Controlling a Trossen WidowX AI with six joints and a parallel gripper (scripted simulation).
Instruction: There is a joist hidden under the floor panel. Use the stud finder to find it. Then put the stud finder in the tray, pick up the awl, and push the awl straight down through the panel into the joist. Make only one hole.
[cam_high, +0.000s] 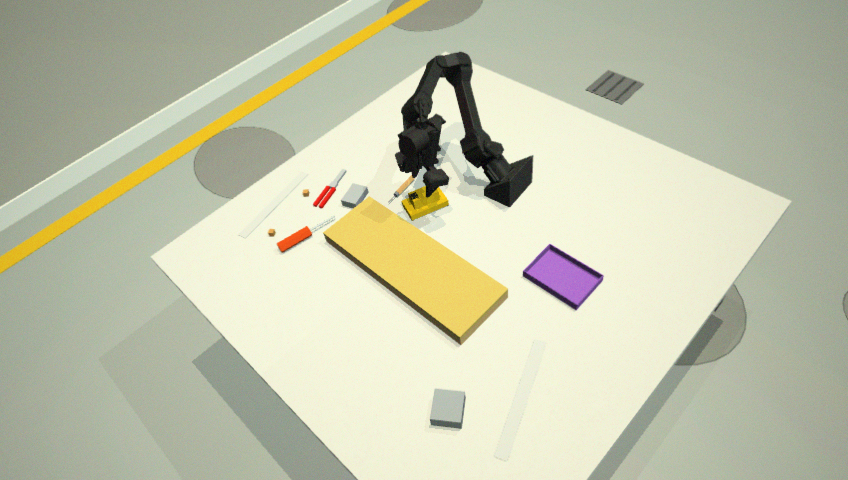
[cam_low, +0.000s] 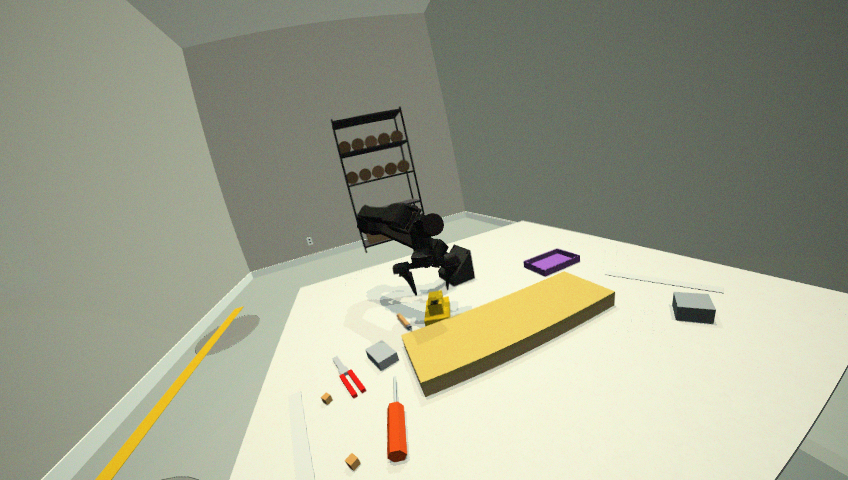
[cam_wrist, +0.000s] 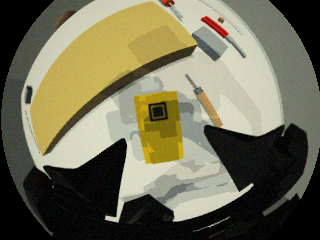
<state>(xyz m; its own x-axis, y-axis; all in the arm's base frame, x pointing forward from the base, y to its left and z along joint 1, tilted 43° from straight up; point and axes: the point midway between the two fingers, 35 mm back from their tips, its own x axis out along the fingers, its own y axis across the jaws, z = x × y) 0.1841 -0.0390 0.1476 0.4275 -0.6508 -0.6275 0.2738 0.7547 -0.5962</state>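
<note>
Black two-fingered gripper (cam_high: 423, 172) (cam_low: 431, 288) (cam_wrist: 166, 136) spread wide above the blocky yellow stud finder (cam_high: 424, 203) (cam_low: 436, 308) (cam_wrist: 160, 127)
Wooden-handled awl (cam_high: 402, 187) (cam_low: 404, 321) (cam_wrist: 207, 105) lies beside it, near the long tan floor panel (cam_high: 416, 267) (cam_low: 511, 330) (cam_wrist: 110, 60)

White bench (cam_high: 666, 226) (cam_low: 624, 380) is carrying the yellow panel (cam_high: 416, 267) (cam_low: 511, 327) (cam_wrist: 100, 65), lying flat nr the middle. Yellow stud finder (cam_high: 424, 203) (cam_low: 436, 312) (cam_wrist: 162, 142) is sitting just beside it, w/ the awl (cam_high: 403, 187) (cam_low: 404, 321) (cam_wrist: 207, 106) lying nr both. Purple tray (cam_high: 562, 275) (cam_low: 551, 262) is resting apart from the panel. Red-handled pliers (cam_high: 327, 191) (cam_low: 352, 377) (cam_wrist: 220, 31), orange screwdriver (cam_high: 295, 239) (cam_low: 396, 431), 2 grey blocks & 2 tiny brown cubes are also lying on the bench.
</note>
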